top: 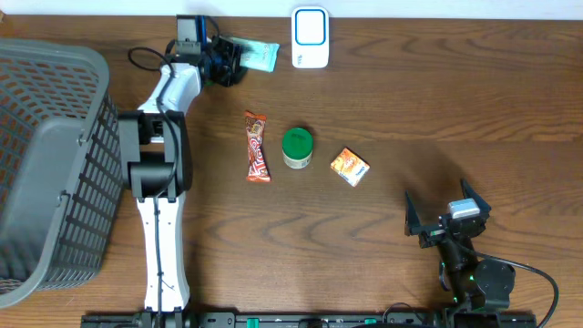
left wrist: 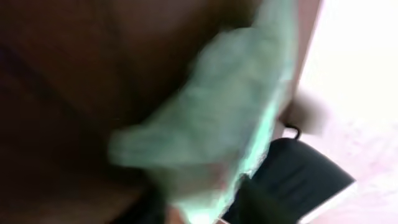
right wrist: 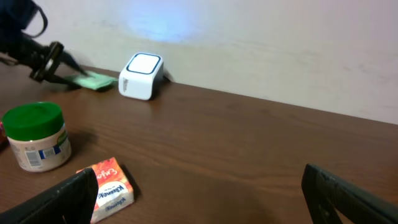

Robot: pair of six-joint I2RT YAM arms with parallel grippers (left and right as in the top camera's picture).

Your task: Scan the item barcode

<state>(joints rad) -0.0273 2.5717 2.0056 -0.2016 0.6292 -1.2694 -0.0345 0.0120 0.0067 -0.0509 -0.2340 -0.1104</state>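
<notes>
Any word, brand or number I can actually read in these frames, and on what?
Only "Kleenex" on the orange box is legible enough to quote.
Candy bar: white lettering, too small to read.
Orange box: "Kleenex".
Jar: blue label print, too small.
Green packet: blurred, nothing legible.
Scanner: small marking, too small to read.

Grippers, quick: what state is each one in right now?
Left gripper: at the green packet; whether it is gripped cannot be told.
Right gripper: open, holding nothing.

1 each: basket point(top: 91, 173), scanner point(top: 310, 36), packet point(top: 255, 55), bar point(top: 257, 146), jar point(top: 297, 147), box point(top: 350, 167).
</notes>
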